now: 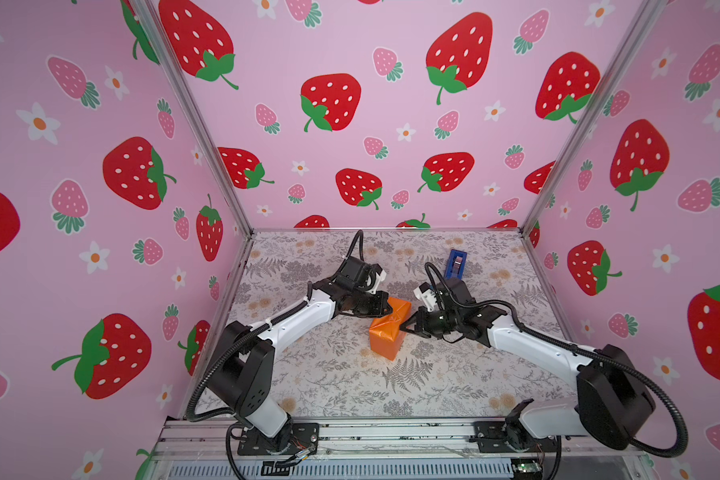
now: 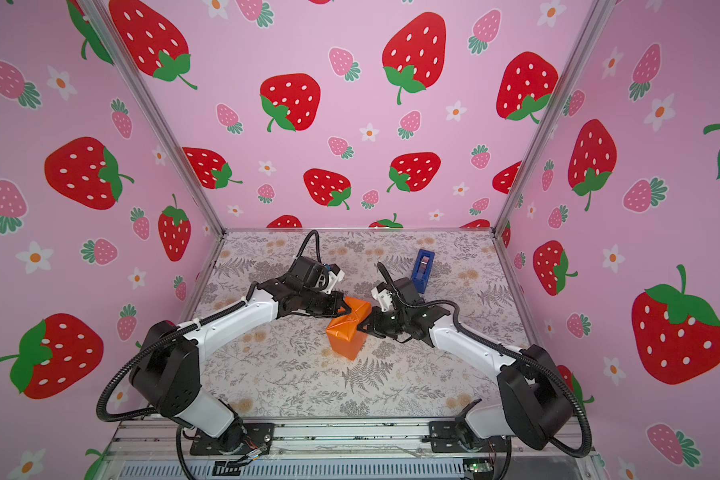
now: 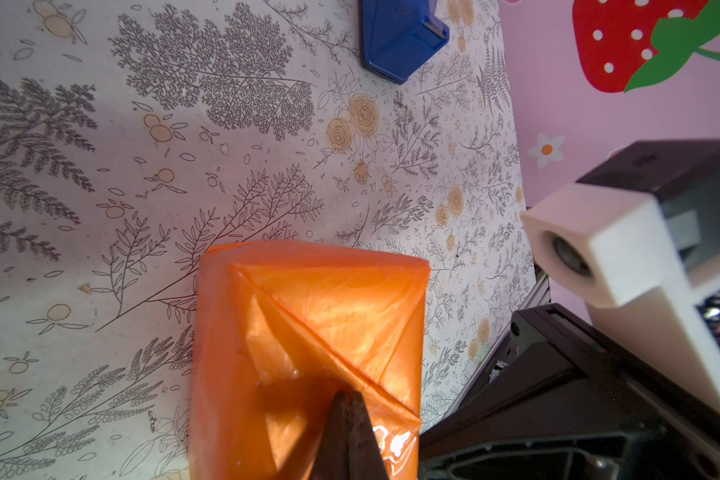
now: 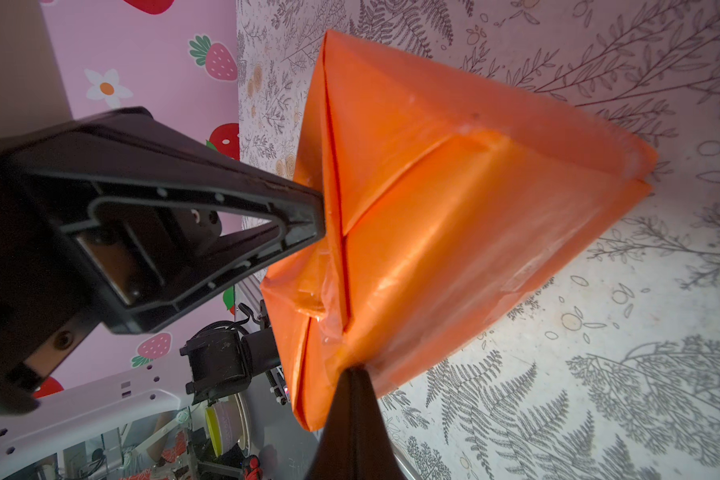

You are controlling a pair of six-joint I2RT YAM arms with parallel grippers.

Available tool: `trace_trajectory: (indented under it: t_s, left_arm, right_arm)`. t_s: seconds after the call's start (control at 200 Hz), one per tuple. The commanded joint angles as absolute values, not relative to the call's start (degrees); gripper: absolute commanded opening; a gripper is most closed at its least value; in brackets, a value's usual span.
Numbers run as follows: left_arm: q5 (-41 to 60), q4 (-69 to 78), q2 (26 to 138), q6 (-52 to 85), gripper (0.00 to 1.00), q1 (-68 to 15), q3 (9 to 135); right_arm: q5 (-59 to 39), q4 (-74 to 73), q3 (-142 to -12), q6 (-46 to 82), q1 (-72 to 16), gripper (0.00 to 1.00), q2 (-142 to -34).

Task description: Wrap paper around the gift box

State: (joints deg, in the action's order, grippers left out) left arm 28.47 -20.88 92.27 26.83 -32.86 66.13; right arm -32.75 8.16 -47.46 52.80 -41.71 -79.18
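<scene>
The paper (image 1: 385, 336) (image 2: 344, 338) is glossy orange and folded round the gift box into a parcel at mid-table. The gift box itself is hidden under it. My left gripper (image 1: 390, 309) (image 2: 348, 309) is shut, its tips pressed on the folded triangular flaps of the parcel's end face (image 3: 329, 299). In the left wrist view the left gripper (image 3: 348, 395) has nothing between its jaws. My right gripper (image 1: 404, 328) (image 2: 360, 328) is shut too, and touches the parcel's opposite side. In the right wrist view the right gripper (image 4: 352, 370) meets the paper (image 4: 454, 208) at its lower edge.
A blue tape dispenser (image 1: 455, 263) (image 2: 423, 269) (image 3: 400, 37) stands behind the right arm on the floral tabletop (image 1: 350, 386). Strawberry-patterned walls close in the back and both sides. The two wrists sit close together over the parcel.
</scene>
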Motion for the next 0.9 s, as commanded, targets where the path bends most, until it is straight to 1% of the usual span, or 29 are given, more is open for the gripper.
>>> trace_trajectory:
  t_s: [0.0,0.255,0.465,0.56,0.705,0.79,0.895]
  left_arm:
    - [25.0,-28.1,93.5,26.3,0.00,-33.5,64.6]
    - [25.3,-28.0,94.0,26.4,0.00,-33.5,64.9]
    - [25.3,-28.0,94.0,26.4,0.00,-33.4,64.8]
    - [25.1,-27.9,93.9,26.3,0.00,-33.5,64.6]
    - [24.8,-27.7,93.3,25.7,0.00,-32.0,63.1]
    - [24.9,-28.0,93.2,24.9,0.00,-30.2,62.5]
    - [24.9,-28.6,92.9,23.6,0.00,-27.7,61.8]
  right_arm:
    - [-28.7,13.0,-47.0,53.1,-42.3,0.00,-78.7]
    - [-33.8,6.1,-45.6,54.8,-42.3,0.00,-79.3]
    - [-37.6,0.0,-44.4,56.6,-42.4,0.00,-82.0]
    - [-37.5,2.3,-44.5,55.5,-42.4,0.00,-82.8]
    - [-31.3,11.5,-46.0,52.4,-41.6,0.00,-81.7]
    - [-29.7,13.6,-45.6,51.7,-40.0,0.00,-80.5]
    - [-28.5,15.0,-44.2,51.5,-37.9,0.07,-79.3]
